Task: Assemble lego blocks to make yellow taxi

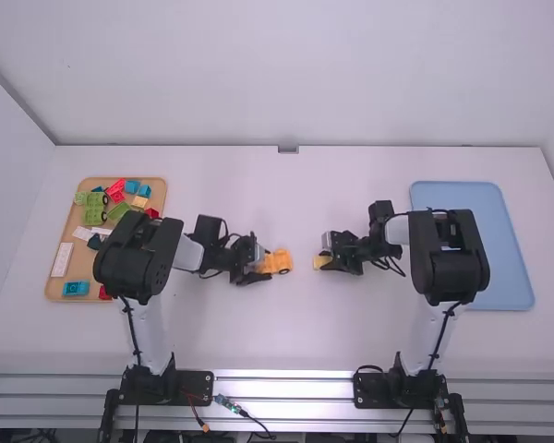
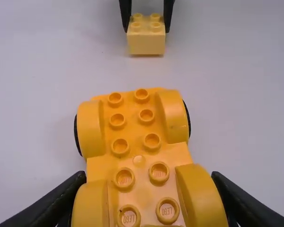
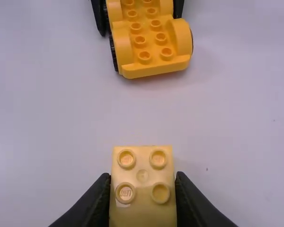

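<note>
Mid-bench point(image 1: 291, 323), our left end effector point(image 2: 149, 177) straddles the wheeled base point(image 2: 131, 130), our right end effector point(image 3: 142, 176) clamps the pale block point(image 3: 142, 189)! The base looks slightly skewed, so we could miss the studs point(image 2: 159, 172) or, pressing off-centre, twist it.

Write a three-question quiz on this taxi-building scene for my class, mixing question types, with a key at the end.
1. True or false: the left hand grips the orange-yellow wheeled base.

2. Which holds a mix of coloured blocks?
A) the blue tray
B) the wooden tray
C) the middle of the table

3. How many studs show on top of the pale yellow block between the fingers of the right hand?

Key: 1. False; 2. B; 3. Four
</note>
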Controlling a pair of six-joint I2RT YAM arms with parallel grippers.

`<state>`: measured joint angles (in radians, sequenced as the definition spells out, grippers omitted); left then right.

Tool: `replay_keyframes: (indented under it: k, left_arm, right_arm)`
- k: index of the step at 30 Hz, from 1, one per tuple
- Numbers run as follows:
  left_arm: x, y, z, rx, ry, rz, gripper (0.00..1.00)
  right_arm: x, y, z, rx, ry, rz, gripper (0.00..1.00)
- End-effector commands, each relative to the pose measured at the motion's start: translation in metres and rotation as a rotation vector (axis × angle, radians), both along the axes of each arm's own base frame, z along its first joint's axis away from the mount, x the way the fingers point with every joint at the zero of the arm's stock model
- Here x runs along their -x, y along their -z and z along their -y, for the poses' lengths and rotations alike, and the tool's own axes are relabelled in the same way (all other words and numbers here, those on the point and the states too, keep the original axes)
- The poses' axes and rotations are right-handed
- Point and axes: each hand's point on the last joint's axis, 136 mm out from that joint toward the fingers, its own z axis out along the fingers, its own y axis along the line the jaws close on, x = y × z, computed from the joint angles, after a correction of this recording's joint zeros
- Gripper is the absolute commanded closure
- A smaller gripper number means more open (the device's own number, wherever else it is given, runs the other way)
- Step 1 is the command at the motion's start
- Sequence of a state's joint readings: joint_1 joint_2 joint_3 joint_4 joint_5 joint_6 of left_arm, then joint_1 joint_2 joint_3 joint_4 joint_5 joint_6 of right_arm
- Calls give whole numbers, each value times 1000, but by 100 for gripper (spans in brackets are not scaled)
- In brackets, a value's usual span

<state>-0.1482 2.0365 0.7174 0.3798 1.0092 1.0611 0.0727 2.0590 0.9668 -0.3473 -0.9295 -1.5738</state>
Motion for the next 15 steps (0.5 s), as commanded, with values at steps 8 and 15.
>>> replay_keyframes:
  k: [8, 15]
  left_arm:
    - [-12, 2, -1, -30, -13, 1, 11]
    - [-15, -1, 0, -23, -33, -54, 0]
  right_arm:
    - [-1, 0, -2, -19, -1, -7, 68]
    - [-1, 0, -2, -16, -1, -5, 66]
